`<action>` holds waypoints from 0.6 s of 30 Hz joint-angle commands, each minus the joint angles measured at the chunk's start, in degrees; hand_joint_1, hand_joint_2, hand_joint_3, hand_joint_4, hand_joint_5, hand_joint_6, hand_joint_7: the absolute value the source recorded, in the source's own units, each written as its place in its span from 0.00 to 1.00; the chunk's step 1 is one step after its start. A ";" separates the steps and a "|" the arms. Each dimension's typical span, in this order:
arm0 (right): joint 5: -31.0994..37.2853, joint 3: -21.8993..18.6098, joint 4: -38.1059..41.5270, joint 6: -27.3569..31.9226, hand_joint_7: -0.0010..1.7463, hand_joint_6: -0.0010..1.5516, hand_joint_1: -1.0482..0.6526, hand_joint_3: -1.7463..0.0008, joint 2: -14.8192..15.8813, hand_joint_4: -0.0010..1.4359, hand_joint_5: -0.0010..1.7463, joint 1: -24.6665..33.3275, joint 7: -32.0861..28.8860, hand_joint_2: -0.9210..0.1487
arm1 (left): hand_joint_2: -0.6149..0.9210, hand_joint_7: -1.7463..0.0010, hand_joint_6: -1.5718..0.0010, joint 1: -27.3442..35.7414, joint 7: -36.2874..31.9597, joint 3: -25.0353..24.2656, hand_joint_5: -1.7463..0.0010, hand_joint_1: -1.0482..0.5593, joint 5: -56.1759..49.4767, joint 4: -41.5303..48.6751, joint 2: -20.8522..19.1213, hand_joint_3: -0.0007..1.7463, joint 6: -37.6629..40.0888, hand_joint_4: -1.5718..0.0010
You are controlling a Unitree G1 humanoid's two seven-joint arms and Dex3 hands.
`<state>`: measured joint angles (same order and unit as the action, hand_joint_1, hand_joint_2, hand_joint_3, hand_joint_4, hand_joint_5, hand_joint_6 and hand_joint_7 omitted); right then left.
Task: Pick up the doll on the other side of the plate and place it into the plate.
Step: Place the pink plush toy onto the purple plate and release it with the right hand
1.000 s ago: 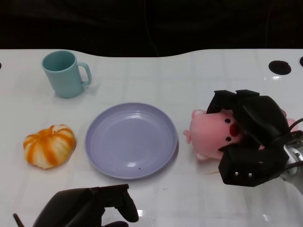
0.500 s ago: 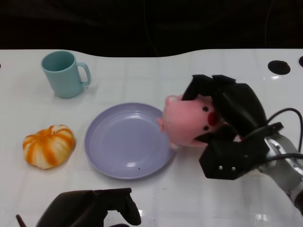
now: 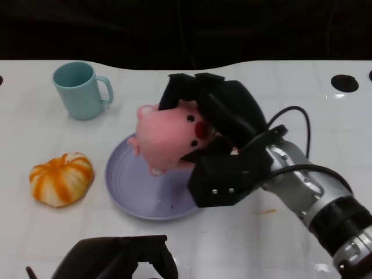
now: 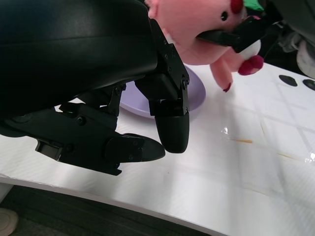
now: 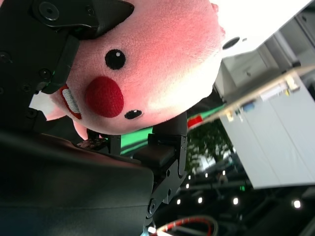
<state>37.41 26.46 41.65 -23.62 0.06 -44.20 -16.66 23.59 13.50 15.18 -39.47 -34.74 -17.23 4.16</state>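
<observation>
My right hand (image 3: 224, 136) grips a pink plush doll (image 3: 168, 135) with black eyes and a red nose, and holds it in the air above the lavender plate (image 3: 131, 186). The doll fills the right wrist view (image 5: 157, 64), black fingers (image 5: 78, 14) wrapped around it. From the left wrist view the doll (image 4: 197, 29) hangs over the plate (image 4: 197, 93). My left hand (image 3: 116, 258) rests low at the table's front edge, fingers curled in with nothing in them (image 4: 123, 113).
A striped bread roll lies left of the plate. A teal mug (image 3: 81, 90) stands at the back left. Round black holes (image 3: 344, 83) mark the table's far right. A dark edge runs behind the table.
My right hand has lifted the doll from the table right of the plate and carried it left, so it now hangs over the plate. The left hand has stayed put.
</observation>
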 commanded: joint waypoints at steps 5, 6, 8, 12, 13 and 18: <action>1.39 2.22 3.96 1.63 1.00 0.47 0.48 0.23 -3.21 0.67 1.00 -4.45 0.45 0.59 | 1.00 0.43 0.55 0.35 -0.68 0.04 0.06 0.48 -1.11 -0.20 -0.05 0.20 -0.61 0.59; 1.64 2.56 4.33 1.91 1.00 0.46 0.48 0.24 -3.53 0.67 1.00 -4.77 0.84 0.58 | 1.00 0.43 0.56 0.34 -0.62 0.07 0.06 0.48 -1.18 -0.24 0.04 0.20 -0.59 0.59; 1.92 3.01 4.55 2.45 1.00 0.45 0.48 0.26 -3.83 0.66 1.00 -5.10 1.56 0.55 | 1.00 0.43 0.56 0.35 -0.55 0.09 0.07 0.48 -1.30 -0.32 0.17 0.19 -0.55 0.59; 1.59 3.45 5.37 2.38 0.75 0.52 0.48 0.30 -4.61 0.63 0.99 -5.42 2.23 0.55 | 1.00 0.43 0.55 0.35 -0.29 0.12 0.07 0.48 -1.69 -0.51 0.26 0.19 -0.29 0.58; 1.29 3.38 5.51 2.36 0.55 0.57 0.48 0.37 -4.78 0.60 0.97 -5.44 2.66 0.50 | 1.00 0.43 0.55 0.31 -0.30 0.12 0.07 0.48 -1.69 -0.45 0.27 0.19 -0.32 0.58; 0.98 3.83 4.38 4.40 0.04 0.49 0.38 0.75 -4.45 0.38 0.47 -5.65 8.17 0.22 | 1.00 0.43 0.56 0.16 -0.13 0.14 0.08 0.48 -1.67 -0.35 0.40 0.19 -0.14 0.58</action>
<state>38.62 30.13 47.22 -20.30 -4.81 -47.89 -10.21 23.73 13.42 15.37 -40.74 -34.75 -16.68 3.79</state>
